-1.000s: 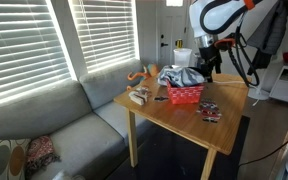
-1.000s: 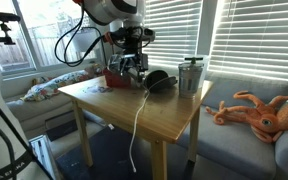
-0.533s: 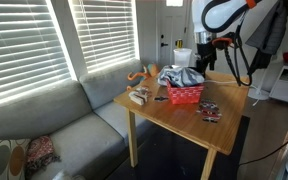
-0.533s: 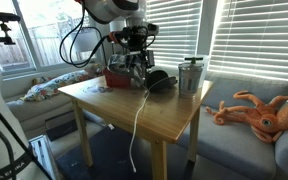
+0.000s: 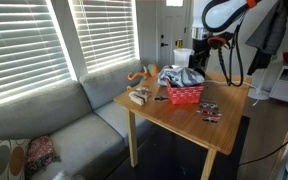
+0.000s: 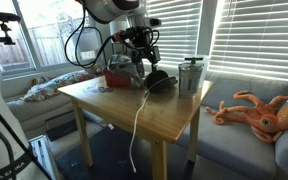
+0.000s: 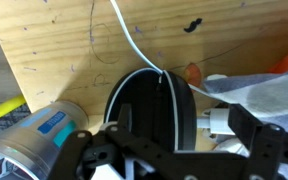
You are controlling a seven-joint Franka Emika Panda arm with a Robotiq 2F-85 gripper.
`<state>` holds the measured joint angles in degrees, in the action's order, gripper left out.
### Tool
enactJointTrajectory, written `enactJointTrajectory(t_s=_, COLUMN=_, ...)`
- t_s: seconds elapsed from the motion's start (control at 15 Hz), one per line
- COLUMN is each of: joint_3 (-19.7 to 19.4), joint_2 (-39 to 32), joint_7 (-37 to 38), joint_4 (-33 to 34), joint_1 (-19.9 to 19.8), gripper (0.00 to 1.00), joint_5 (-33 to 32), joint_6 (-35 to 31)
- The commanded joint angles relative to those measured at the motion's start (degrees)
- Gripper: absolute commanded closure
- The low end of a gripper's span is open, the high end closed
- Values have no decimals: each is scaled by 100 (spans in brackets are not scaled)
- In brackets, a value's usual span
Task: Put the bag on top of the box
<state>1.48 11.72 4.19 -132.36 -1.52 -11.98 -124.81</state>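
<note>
The fingers (image 7: 249, 140) have risen, spread wide and empty, their tips murky.

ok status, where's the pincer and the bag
pincer open, empty, over the black disc. bag sits on the red box. white cable and metal cup close by.

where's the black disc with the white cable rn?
In an exterior view the black disc lies on the wooden table, between the red basket and the metal cup, below the gripper.
</note>
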Motion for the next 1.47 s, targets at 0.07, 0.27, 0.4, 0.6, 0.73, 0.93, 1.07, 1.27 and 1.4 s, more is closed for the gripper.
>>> enactJointTrajectory(t_s=0.07, joint_3=-80, joint_2=-98, joint_7=37, joint_4=-24, joint_1=-5, gripper=35, joint_5=87, joint_6=-449)
enactJointTrajectory(t_s=0.27, joint_3=-115, joint_2=-261, joint_7=-12, joint_4=3, joint_1=-1, gripper=57, joint_5=127, joint_6=-633)
enactJointTrajectory(t_s=0.4, joint_3=-133, joint_2=-402, joint_7=-10, joint_4=17, joint_1=-8, gripper=71, joint_5=112, joint_6=-797)
enactJointTrajectory(t_s=0.6, joint_3=-161, joint_2=-572, joint_7=-115, joint_4=15, joint_1=9, gripper=87, joint_5=178, joint_6=-1022)
enactJointTrajectory(t_s=0.73, joint_3=-168, joint_2=-662, joint_7=-123, joint_4=19, joint_1=8, gripper=90, joint_5=180, joint_6=-1095)
enactJointTrajectory(t_s=0.93, joint_3=-170, joint_2=-644, joint_7=-126, joint_4=-10, joint_1=15, gripper=99, joint_5=189, joint_6=-1029)
enactJointTrajectory(t_s=1.07, joint_3=-151, joint_2=-492, joint_7=-92, joint_4=-69, joint_1=28, gripper=99, joint_5=145, joint_6=-907)
enactJointTrajectory(t_s=1.27, joint_3=-95, joint_2=-117, joint_7=-44, joint_4=-227, joint_1=63, gripper=99, joint_5=-12, joint_6=-818)
enactJointTrajectory(t_s=1.4, joint_3=-25, joint_2=167, joint_7=-182, joint_4=-304, joint_1=114, gripper=99, joint_5=-74, joint_6=-732)
